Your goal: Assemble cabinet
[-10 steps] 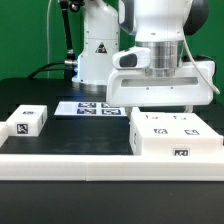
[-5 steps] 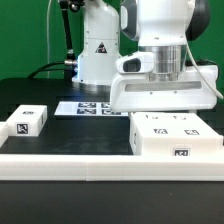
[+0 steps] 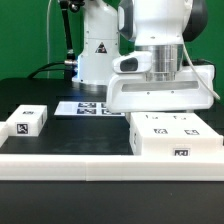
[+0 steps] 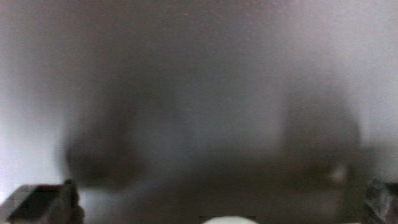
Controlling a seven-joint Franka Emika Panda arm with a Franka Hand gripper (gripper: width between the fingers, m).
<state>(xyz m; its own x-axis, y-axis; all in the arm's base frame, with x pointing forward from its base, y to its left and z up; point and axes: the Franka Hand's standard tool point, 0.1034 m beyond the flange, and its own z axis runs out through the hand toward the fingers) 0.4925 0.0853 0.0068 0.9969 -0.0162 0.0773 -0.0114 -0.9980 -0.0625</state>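
Note:
The cabinet's large white box (image 3: 176, 138) lies at the exterior view's right, with tags on its top and front. A small white block (image 3: 27, 121) with a tag lies at the exterior view's left. My gripper (image 3: 162, 108) hangs right above and behind the box, its fingertips hidden by it. In the wrist view the gripper (image 4: 214, 203) shows dark fingers (image 4: 39, 203) at the far edges, wide apart, with only a blurred grey surface between them. I see nothing held.
The marker board (image 3: 88, 107) lies flat on the black table behind the parts. A long low white border rail (image 3: 90, 162) runs along the front. The arm's base (image 3: 95, 55) stands at the back.
My gripper has come down a little toward the large white box over the past second. The box and the small block have not moved.

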